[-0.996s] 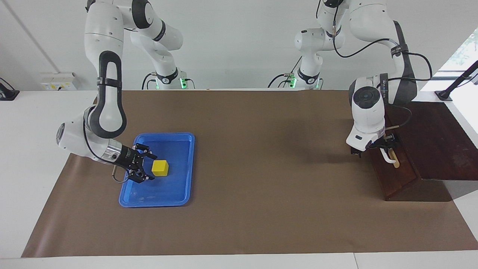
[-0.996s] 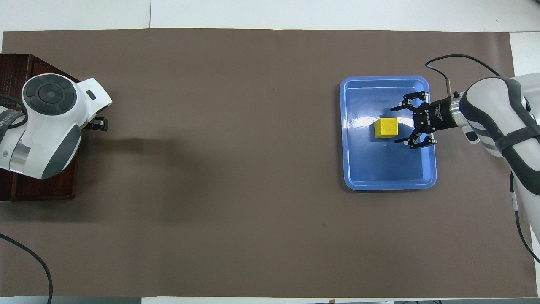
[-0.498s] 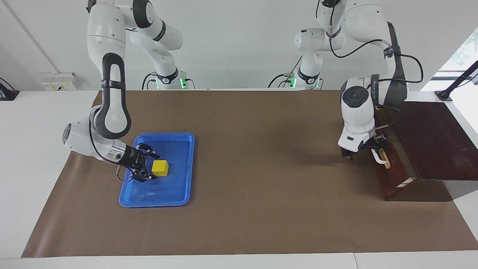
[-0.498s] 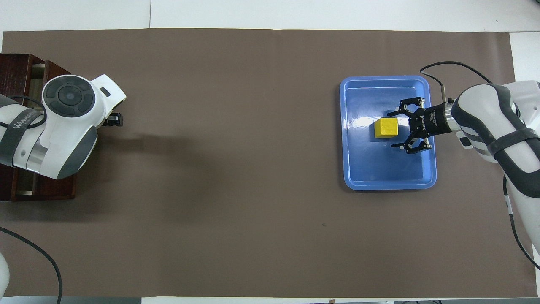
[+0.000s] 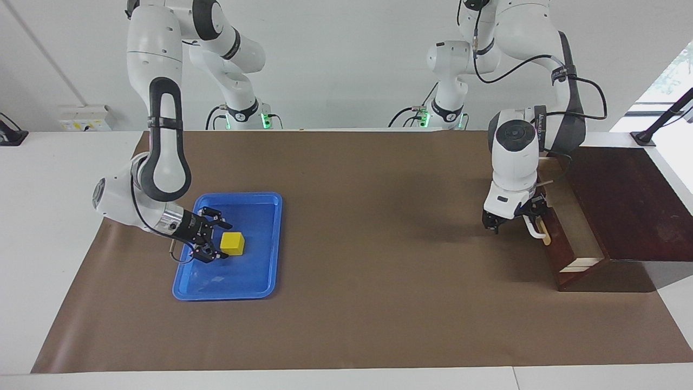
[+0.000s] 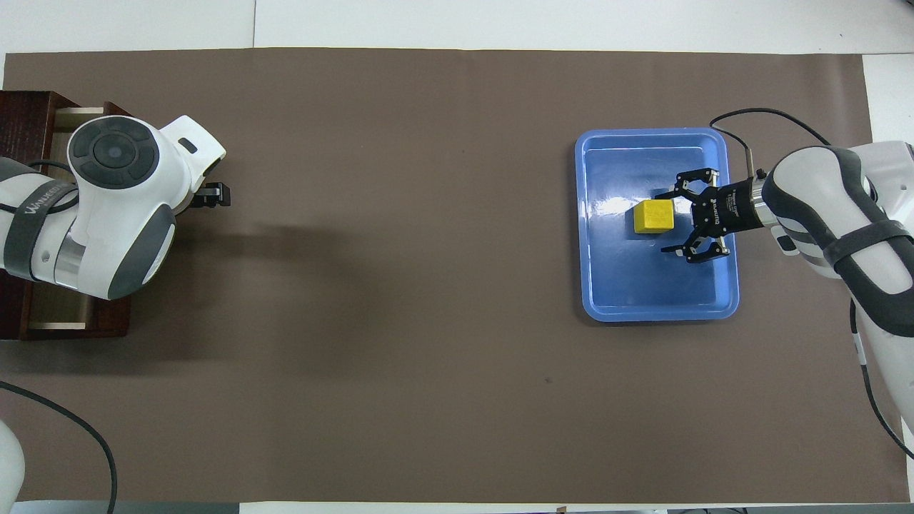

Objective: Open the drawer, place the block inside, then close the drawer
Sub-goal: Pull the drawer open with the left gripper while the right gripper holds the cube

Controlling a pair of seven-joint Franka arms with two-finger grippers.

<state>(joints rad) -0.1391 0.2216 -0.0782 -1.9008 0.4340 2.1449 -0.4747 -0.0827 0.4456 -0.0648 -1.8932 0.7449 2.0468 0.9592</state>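
One camera sits high across the worktop (image 5: 379, 271), facing both robots from a distance. The other hangs above the robots' end, looking steeply down and forward. Both share the brown-covered worktop (image 6: 400, 285), seen half a turn apart.

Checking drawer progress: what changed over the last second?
The left gripper, at the white handle, has pulled the drawer out toward the table's middle, so its pale interior now shows. The right gripper edged slightly closer, open beside the block. Block and blue tray stayed put.
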